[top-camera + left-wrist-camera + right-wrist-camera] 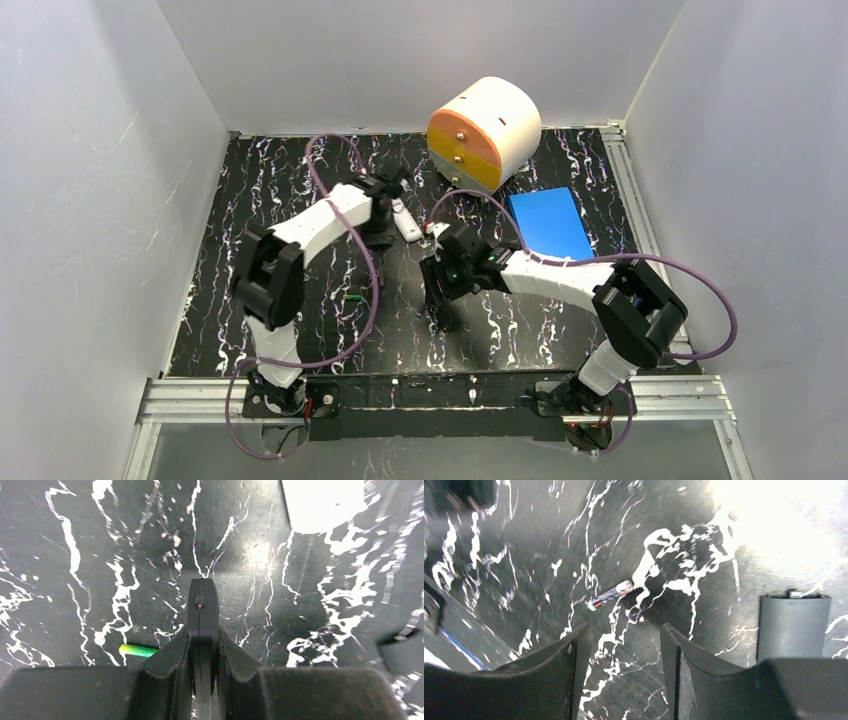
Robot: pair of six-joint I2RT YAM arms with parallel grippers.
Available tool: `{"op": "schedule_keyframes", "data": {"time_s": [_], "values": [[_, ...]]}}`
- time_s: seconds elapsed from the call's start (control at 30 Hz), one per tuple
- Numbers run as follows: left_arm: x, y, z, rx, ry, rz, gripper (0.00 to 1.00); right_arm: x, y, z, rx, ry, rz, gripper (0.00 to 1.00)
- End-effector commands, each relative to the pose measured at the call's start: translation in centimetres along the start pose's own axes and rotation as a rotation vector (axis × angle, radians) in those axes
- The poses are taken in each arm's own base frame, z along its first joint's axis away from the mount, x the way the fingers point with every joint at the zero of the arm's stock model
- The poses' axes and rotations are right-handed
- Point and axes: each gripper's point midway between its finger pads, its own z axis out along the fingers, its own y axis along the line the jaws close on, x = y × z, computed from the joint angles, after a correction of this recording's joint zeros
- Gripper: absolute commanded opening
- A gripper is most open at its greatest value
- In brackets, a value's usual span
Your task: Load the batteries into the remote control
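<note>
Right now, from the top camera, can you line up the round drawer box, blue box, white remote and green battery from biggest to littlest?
Biggest to littlest, as they look from above:
1. round drawer box
2. blue box
3. white remote
4. green battery

Black tabletop (520,335) veined with white; a green battery (137,650); a dark battery (611,595) with orange and blue marks; white remote (405,218); blue box (547,222); cream drum (490,125) fronted orange and yellow

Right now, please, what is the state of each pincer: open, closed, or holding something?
Left pincer: closed on a thin black object.
Right pincer: open and empty; a small dark cylindrical battery lies just ahead of it.
</note>
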Motion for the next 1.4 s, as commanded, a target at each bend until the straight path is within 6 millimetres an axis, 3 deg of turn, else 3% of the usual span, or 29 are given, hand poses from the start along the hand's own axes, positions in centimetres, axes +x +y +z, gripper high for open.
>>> {"op": "schedule_keyframes", "data": {"time_s": [0.0,0.2,0.4,0.67,1.03,1.17,1.37], "values": [[-3.6,2.4,-5.6,0.196,-0.132,-0.086,0.00,3.0,-0.1,-1.3,0.055,0.138,-0.298,0.60],[-5.2,5.9,-9.0,0.265,-0.219,-0.162,0.00,3.4,-1.7,-1.3,0.142,0.195,-0.557,0.63],[-6.5,8.6,-11.4,0.297,-0.273,-0.223,0.00,2.2,-2.0,0.1,0.194,0.173,-0.633,0.63],[-6.6,10.3,-12.2,0.312,-0.289,-0.273,0.00,3.2,-1.5,1.9,0.173,0.204,-0.747,0.63],[-6.7,11.8,-13.0,0.313,-0.314,-0.314,0.00,1.5,0.0,3.9,0.147,0.175,-0.880,0.63],[-6.7,12.6,-13.5,0.302,-0.325,-0.321,0.00,0.0,0.7,2.9,0.170,0.187,-0.895,0.63],[-7.1,16.1,-14.5,0.180,-0.373,-0.352,0.00,-2.3,5.7,-0.4,0.011,0.172,-0.887,0.63]]}}
